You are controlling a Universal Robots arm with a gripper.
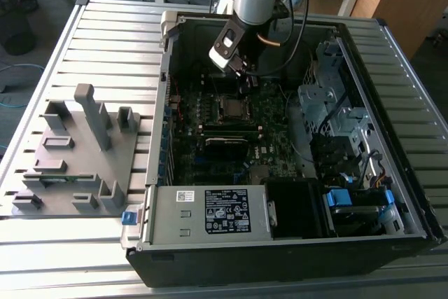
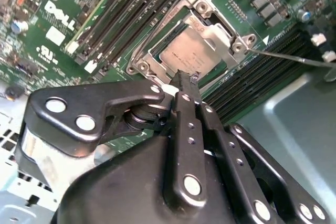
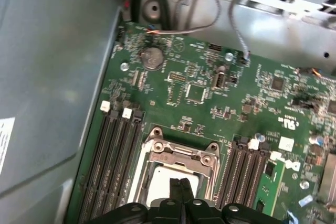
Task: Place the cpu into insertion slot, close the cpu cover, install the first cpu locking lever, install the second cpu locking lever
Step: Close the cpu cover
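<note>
We see our tool (image 2: 187,78) clenched on nothing; right below its tips the cpu (image 2: 184,53) sits in the insertion slot (image 2: 138,56), cpu cover (image 2: 226,38) lying flat over it

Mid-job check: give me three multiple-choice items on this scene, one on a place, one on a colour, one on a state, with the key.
1. Where is the cpu?
A. in the slot
B. on the grey fixture outside the case
C. on the power supply

2. What colour is the board?
A. blue
B. green
C. red

3. How do the fingers of the gripper stand?
A. wide apart
B. pressed together
C. clamped on a memory stick

Key:
1 A: the chip lies inside the slot's silver rim.
2 B: it is green in both wrist views.
3 B: no gap shows between them.
</note>
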